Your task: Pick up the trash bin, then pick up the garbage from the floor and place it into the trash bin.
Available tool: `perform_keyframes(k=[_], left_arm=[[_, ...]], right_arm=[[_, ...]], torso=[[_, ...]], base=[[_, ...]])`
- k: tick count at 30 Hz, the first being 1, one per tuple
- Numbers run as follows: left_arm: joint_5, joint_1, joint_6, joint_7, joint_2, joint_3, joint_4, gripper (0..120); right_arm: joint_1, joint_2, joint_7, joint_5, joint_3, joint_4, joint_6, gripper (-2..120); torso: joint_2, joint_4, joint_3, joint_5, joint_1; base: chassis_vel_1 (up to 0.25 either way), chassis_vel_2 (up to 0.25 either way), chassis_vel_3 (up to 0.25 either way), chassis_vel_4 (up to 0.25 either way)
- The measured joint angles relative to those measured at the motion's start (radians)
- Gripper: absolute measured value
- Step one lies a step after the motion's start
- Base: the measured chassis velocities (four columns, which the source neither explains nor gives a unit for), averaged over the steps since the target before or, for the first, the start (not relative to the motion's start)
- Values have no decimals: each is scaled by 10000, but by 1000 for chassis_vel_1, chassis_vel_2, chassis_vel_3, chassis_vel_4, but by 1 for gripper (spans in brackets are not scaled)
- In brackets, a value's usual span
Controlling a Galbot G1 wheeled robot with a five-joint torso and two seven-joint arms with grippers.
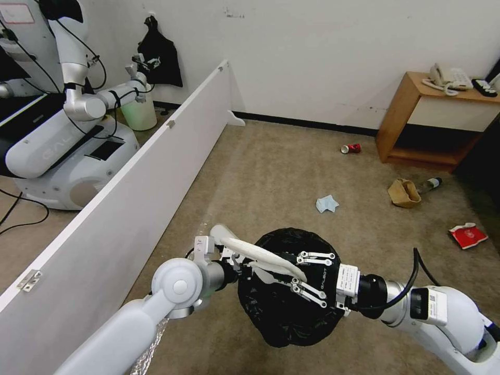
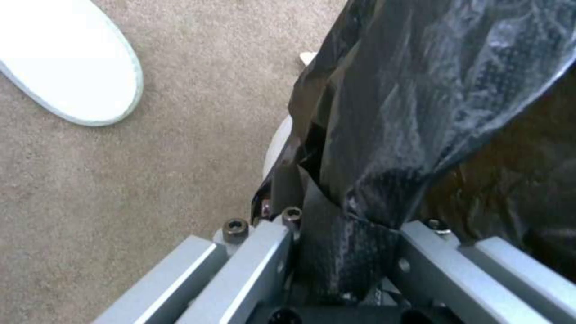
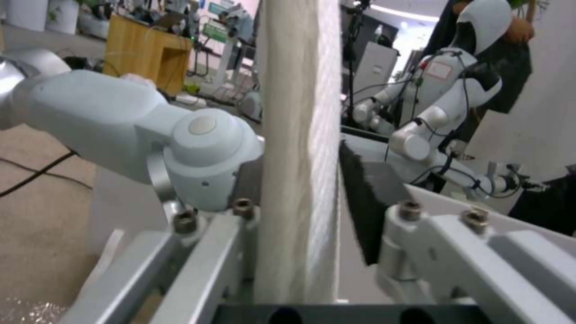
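The trash bin (image 1: 284, 317), wrapped in its crinkly black bag, hangs above the carpet in front of me. My left gripper (image 1: 232, 260) is shut on its bagged rim (image 2: 360, 198). Over the bin's mouth my right gripper (image 1: 296, 271) is opening on a white slipper (image 1: 260, 255), which stands between its fingers (image 3: 300, 157). A white slipper shape (image 2: 66, 67) also shows beside the bag in the left wrist view. Other garbage lies on the floor farther off: a light-blue face mask (image 1: 327, 203), a red can (image 1: 351, 148), a brown paper bag (image 1: 402, 192), a bottle (image 1: 431, 183) and a red packet (image 1: 467, 235).
A long white partition board (image 1: 130, 192) runs along my left. Behind it stand another robot (image 1: 67, 120) and a pale unlined bucket (image 1: 139, 112). A wooden side table (image 1: 416, 114) with a telephone is at the back right. Open carpet lies ahead.
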Motion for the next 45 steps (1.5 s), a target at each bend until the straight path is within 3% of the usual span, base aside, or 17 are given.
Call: perform_keyframes(k=[7,17,24,41,45], left_arm=[[292,146,1,213,136,-26,28,1],[480,416,-99,383,279,-221,-45,1],[592,537,-110,478,296,-276,-76,1],[742,561,-133,523,227,-299,-32,1],[682,571,-134,265,180,-327,-28,1]], right_arm=[[-216,-21,-111,23,247,50,-50,48],[-272,45,-241,45,346,58,-82,53],[-321,-37,-316,122,457,74,-125,64],[-529,-58,-292,94,625,159,-155,66],[-563,-31,-289,71,731,196,-156,67]], torso=[[0,0,0,0,0],[0,0,0,0,0],[0,0,0,0,0],[0,-1,0,0,0],[0,0,0,0,0]], base=[[0,0,0,0],[0,0,0,0],[0,0,0,0],[0,0,0,0],[0,0,0,0]])
